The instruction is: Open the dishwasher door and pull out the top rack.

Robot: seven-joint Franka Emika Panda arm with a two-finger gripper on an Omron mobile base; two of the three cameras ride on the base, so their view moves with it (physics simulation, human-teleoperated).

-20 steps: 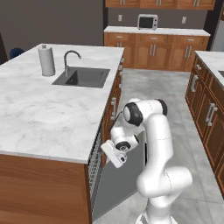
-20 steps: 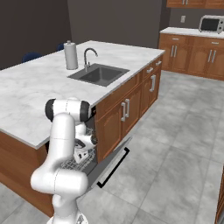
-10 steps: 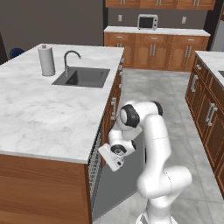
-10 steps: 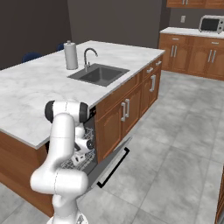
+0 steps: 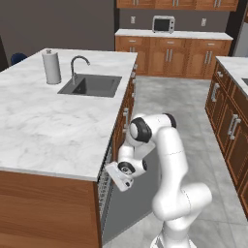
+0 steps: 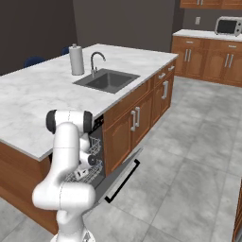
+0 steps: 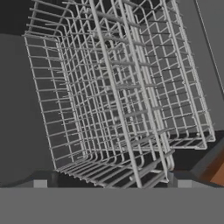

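Wire top rack (image 7: 122, 100) running lengthwise away from spread pincer (image 7: 111, 181), dishwasher door (image 6: 124, 176) down

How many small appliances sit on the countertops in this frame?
1: a microwave on the back counter, seen also in the right base view. Others may lie outside the frame.

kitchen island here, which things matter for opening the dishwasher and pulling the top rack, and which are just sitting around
Part of the job:
- dishwasher door, already lowered part way
- top rack, right in front of the open gripper

Just lying about:
- paper towel roll
- faucet and sink
- microwave on the far counter
- wooden cabinet doors
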